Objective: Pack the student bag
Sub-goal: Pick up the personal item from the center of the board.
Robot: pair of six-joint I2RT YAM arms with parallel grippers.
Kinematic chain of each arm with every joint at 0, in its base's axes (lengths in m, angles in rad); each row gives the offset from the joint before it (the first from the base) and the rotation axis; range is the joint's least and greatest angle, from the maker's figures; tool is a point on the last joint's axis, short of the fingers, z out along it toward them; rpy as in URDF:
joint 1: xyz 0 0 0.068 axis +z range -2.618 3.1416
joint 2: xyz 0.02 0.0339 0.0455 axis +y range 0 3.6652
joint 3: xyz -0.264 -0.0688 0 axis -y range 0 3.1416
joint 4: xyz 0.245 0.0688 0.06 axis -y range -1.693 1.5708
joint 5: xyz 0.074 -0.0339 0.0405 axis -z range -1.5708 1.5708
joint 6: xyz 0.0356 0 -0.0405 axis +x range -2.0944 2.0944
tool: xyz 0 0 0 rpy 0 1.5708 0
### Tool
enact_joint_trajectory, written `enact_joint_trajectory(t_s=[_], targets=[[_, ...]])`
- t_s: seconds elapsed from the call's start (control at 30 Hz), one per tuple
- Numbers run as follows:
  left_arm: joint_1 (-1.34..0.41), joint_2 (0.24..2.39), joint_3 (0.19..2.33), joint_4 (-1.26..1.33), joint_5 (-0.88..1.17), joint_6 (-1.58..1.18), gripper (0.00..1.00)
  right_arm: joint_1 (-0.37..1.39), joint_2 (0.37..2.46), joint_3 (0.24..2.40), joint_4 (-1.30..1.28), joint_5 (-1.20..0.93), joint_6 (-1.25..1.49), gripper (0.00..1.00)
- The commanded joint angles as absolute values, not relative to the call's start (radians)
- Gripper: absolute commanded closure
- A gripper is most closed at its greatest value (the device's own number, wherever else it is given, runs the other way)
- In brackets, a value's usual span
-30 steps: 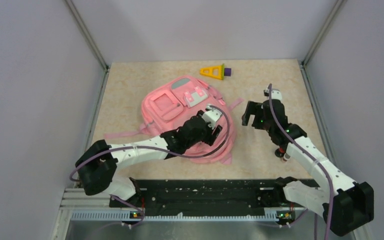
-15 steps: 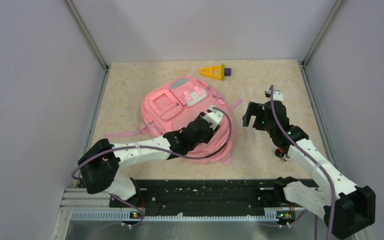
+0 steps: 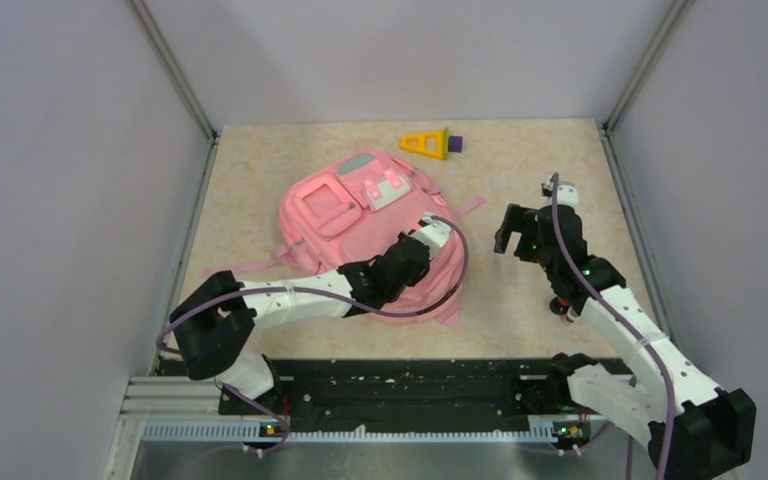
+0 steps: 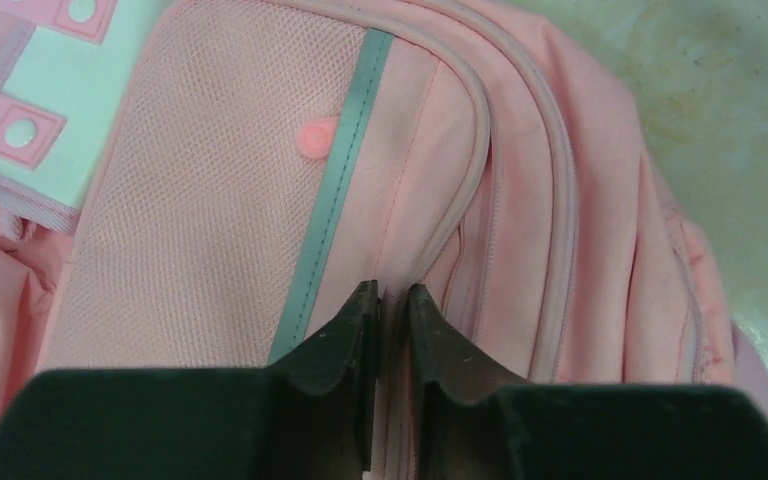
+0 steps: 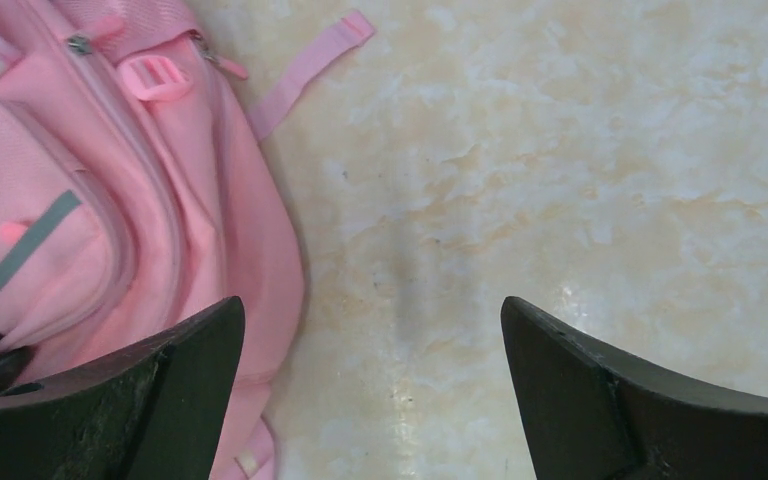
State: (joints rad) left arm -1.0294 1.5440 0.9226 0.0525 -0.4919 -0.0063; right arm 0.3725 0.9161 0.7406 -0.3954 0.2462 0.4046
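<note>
Left gripper (image 4: 392,293) pinches a seam of the pink mesh-panelled student bag (image 3: 332,212), beside its grey reflective strip (image 4: 332,200), lower centre.

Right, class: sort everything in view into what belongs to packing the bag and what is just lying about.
Job: student bag; left end effector, pinching its piping; right end effector, open beside it.
Lying about: yellow and purple toy, far edge, untouched.
</note>
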Motion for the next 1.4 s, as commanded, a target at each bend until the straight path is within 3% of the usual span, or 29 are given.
enact_joint_trajectory(t_s=[0.0,0.03,0.53,0.9,1.27,1.37], targets=[[-1.004,1.522,0.917,0.042,-0.668,0.005,0.92,0.317,0.897,0.708,-0.406,0.284,0.410,0.04],[-1.005,1.505,0.913,0.053,-0.670,0.004,1.00,0.301,0.893,0.700,-0.405,0.286,0.417,0.03],[-0.980,1.279,0.820,0.188,-0.578,-0.117,1.00,0.109,0.881,0.634,-0.579,0.459,0.569,0.01],[-0.873,1.206,0.762,0.247,-0.347,-0.253,1.00,0.031,0.990,0.638,-0.645,0.391,0.650,0.01],[-0.852,1.153,0.731,0.268,-0.291,-0.301,1.00,0.031,1.040,0.611,-0.680,0.286,0.703,0.01],[-0.851,1.134,0.723,0.270,-0.297,-0.304,1.00,0.031,1.060,0.612,-0.676,0.267,0.698,0.07]])
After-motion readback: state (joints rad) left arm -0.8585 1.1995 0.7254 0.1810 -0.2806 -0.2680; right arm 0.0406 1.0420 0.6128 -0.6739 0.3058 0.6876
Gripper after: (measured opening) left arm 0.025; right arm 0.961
